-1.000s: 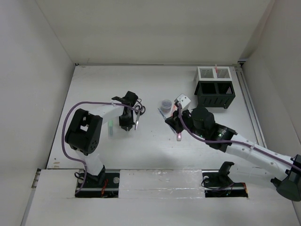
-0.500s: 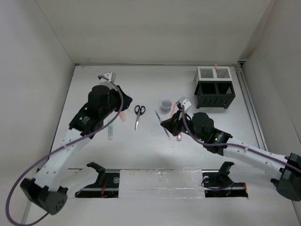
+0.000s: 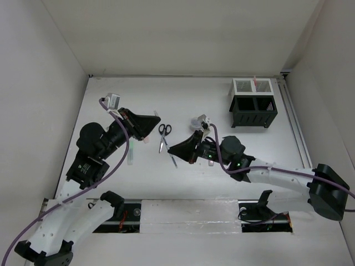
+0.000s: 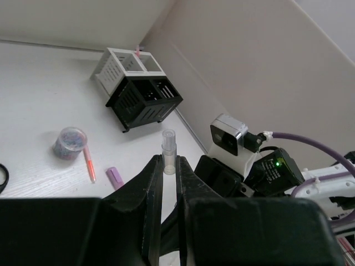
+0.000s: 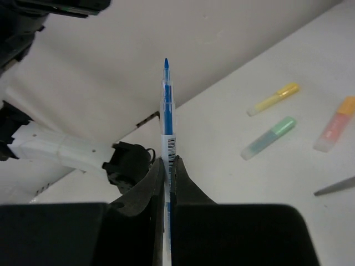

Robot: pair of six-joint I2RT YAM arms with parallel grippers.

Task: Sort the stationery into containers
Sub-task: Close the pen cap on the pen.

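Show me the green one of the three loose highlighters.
The green highlighter, below the yellow highlighter and left of the orange highlighter, right wrist view.

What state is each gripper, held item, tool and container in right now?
left gripper: shut on clear tube
clear tube: held upright between the fingers
right gripper: shut on blue pen
blue pen: uncapped, tip pointing away from the gripper
scissors: closed, lying flat
black organiser: standing upright
white box: upright, holding red pen
red pen: standing in white box
small jar: upright
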